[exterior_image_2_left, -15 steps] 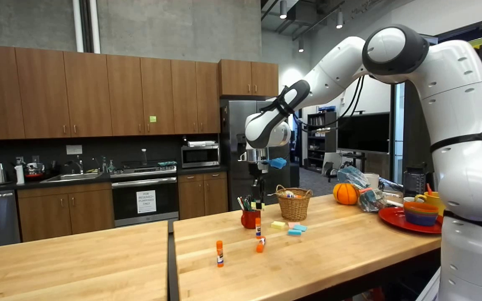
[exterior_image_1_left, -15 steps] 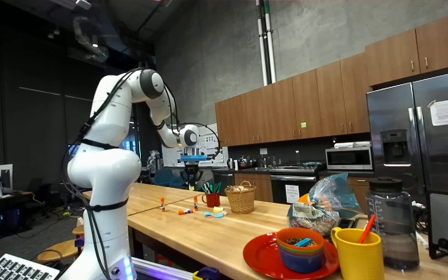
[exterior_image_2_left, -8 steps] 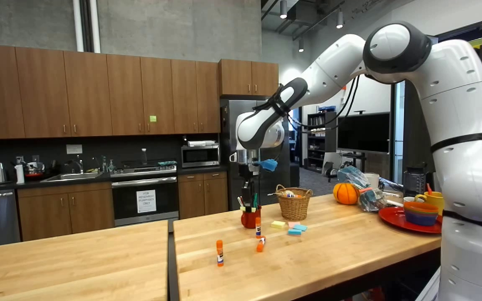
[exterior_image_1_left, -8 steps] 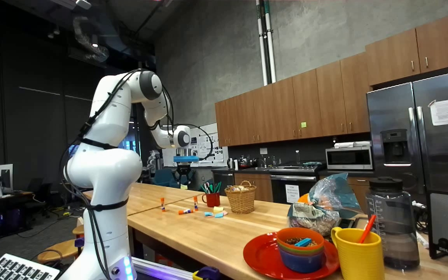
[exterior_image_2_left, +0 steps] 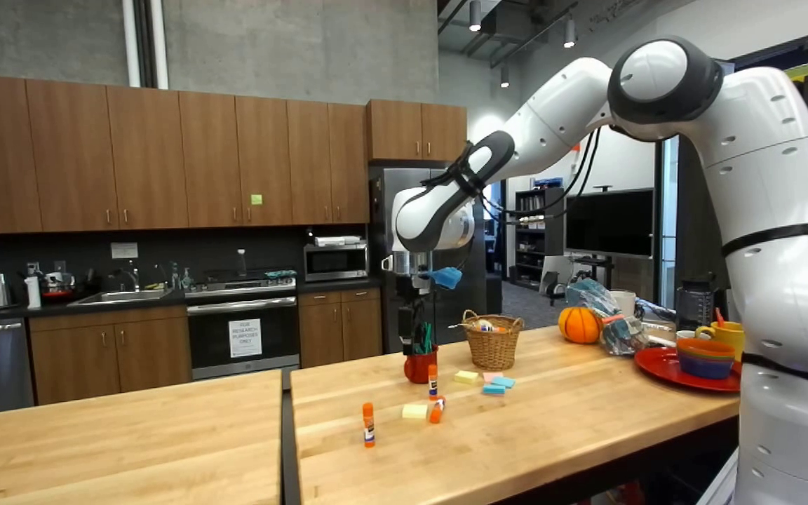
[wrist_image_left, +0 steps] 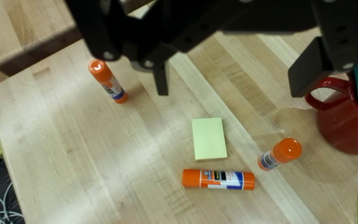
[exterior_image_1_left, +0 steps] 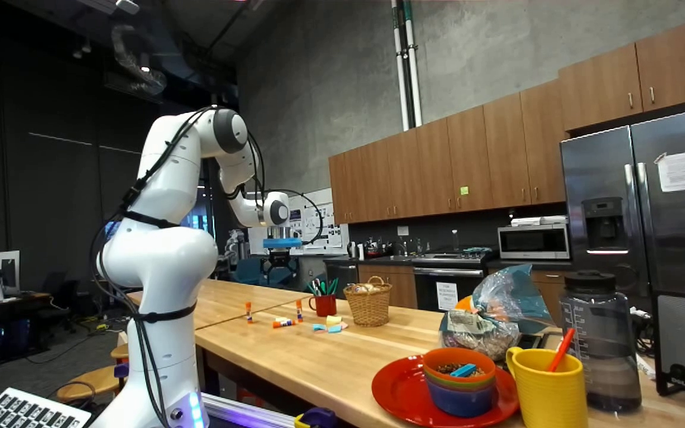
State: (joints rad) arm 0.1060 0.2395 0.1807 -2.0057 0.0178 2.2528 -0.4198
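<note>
Above the bench (wrist_image_left: pixel 73 161), my claw (wrist_image_left: pixel 231 90) hangs with fingers apart, empty, near the red mug (wrist_image_left: pixel 343 127). I take this for a release step; the next move calls for withdrawing clear of that mug. Just beside a lying glue stick (wrist_image_left: pixel 218 179), the pale yellow notepad (wrist_image_left: pixel 209 138) rests flat, oblong, blank.

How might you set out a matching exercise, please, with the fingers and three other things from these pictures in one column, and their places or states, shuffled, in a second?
Column one
1. fingers
2. sticky pad in the middle of the wrist view
3. red mug
4. stacked bowls

Column two
A. has green items standing in it
B. spread apart, with nothing between them
C. on the red plate
D. flat, beside the glue stick that lies on its side

Right pairs: 1-B, 2-D, 3-A, 4-C
</note>
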